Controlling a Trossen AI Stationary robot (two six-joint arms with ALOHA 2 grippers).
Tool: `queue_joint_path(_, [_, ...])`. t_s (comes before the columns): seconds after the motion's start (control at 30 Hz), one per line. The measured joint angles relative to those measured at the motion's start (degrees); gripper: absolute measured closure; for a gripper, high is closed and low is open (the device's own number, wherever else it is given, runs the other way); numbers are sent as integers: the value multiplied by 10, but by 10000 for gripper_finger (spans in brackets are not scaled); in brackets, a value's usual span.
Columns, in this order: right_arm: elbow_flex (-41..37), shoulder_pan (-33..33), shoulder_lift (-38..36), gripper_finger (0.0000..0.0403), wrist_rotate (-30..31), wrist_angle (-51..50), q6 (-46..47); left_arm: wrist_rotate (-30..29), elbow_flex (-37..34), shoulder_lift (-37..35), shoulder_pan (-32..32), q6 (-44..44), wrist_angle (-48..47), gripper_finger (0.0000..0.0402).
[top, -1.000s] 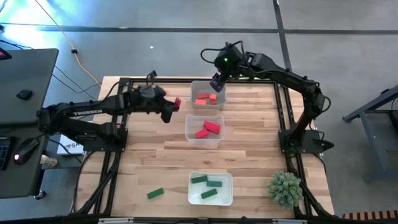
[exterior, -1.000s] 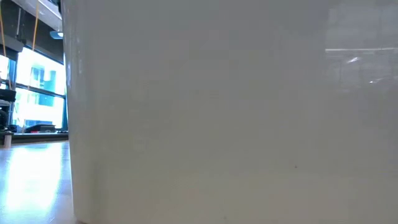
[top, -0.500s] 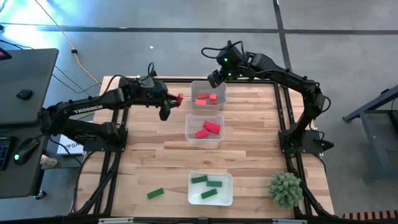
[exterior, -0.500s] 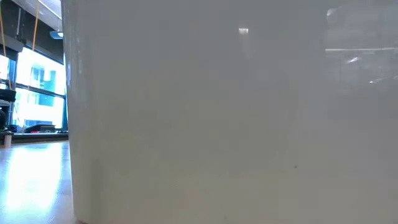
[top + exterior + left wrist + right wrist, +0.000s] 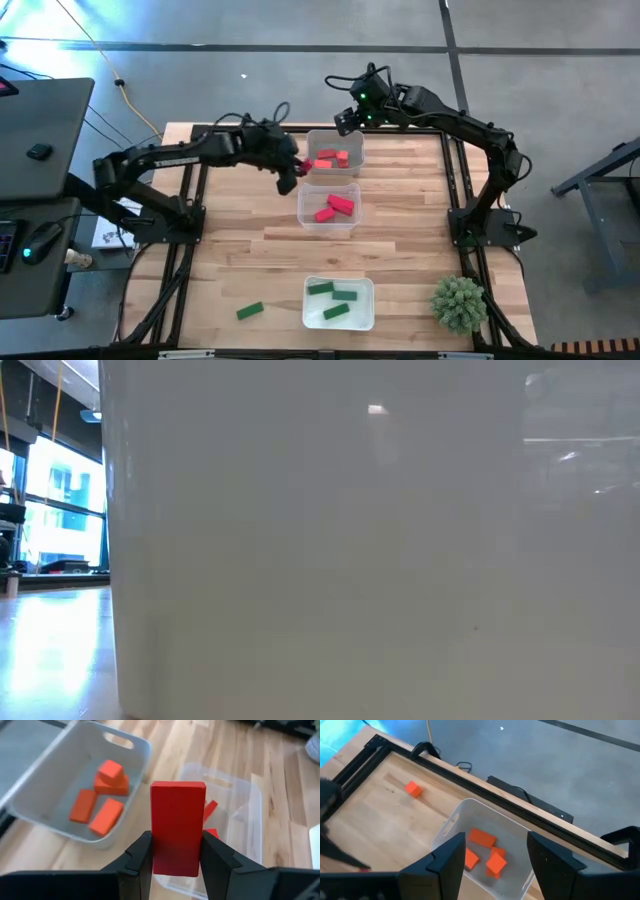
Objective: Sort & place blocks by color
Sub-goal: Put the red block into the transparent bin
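Note:
My left gripper (image 5: 291,168) (image 5: 176,851) is shut on a deep red bar (image 5: 178,825) just left of the white tray (image 5: 352,143) and the clear tray (image 5: 304,208). The white tray holds several orange-red blocks (image 5: 102,795), the clear tray deep red blocks (image 5: 333,207). A third tray (image 5: 365,300) near the front edge holds green blocks, and one green block (image 5: 250,311) lies flat on the table left of it. An orange-red cube (image 5: 412,789) rests on the table at the far left. My right gripper (image 5: 346,118) (image 5: 490,862) is open and empty over the white tray's far edge. My left gripper pinches the deep red bar by its two long sides (image 5: 159,854) between its two fingers, at the end nearer the wrist. The rest of the bar sticks out beyond the fingertips. The fingers come from the table's left. The bar is lifted clear of the table.
A spiky green plant ball (image 5: 458,302) stands at the near right corner. A black frame (image 5: 190,135) runs round the table. In the low view a white tray wall (image 5: 360,560) fills nearly the whole picture. Bare wood lies between the clear tray and the green tray.
My left gripper has carried the deep red bar toward the table's right, up to the white and clear trays, still shut on it. My right gripper has hardly moved, and is still over the white tray's far edge.

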Motion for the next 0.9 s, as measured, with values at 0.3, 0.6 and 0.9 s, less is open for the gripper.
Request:
queue_joint_path(0.3, [0, 0, 0, 201, 13, 0, 0, 0, 25, 109, -47, 24, -1, 296])
queue_joint_path(0.6, [-1, 0, 0, 201, 14, 0, 0, 0, 25, 193, -84, 24, -1, 296])
queue_joint_path(0.9, [-1, 0, 0, 201, 14, -5, -5, -3, 25, 232, -105, 25, 11, 288])
